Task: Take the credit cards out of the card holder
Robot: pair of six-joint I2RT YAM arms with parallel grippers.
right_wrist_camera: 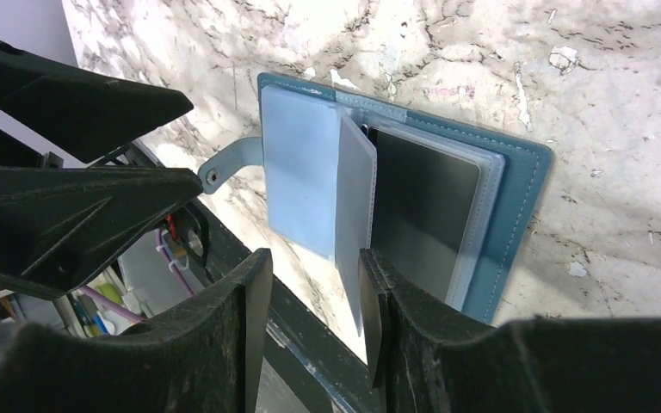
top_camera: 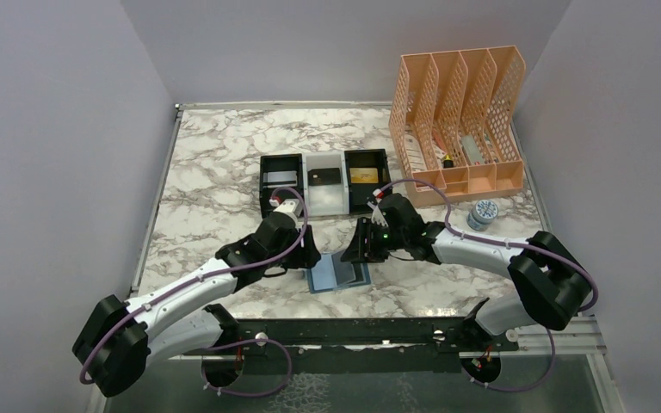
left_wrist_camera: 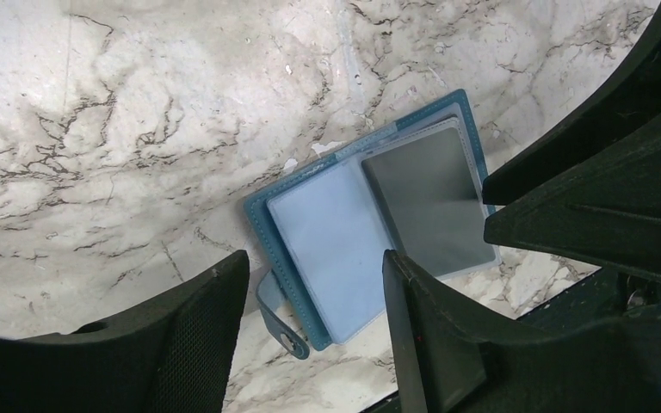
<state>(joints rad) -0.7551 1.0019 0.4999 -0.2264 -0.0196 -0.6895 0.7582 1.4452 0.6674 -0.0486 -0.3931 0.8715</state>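
Observation:
The card holder lies open on the marble near the front edge, teal outside, light blue inside. In the left wrist view its left panel looks empty and its right panel holds a dark grey credit card. In the right wrist view a clear sleeve leaf stands up beside that card. My left gripper hovers open over the wallet's left edge. My right gripper is open, its right finger next to the leaf. A black card and a gold card lie in the tray.
The black-and-white three-compartment tray stands just behind the grippers. A peach mesh file organizer is at the back right, a small round tin in front of it. The table's front edge and black rail run just below the wallet.

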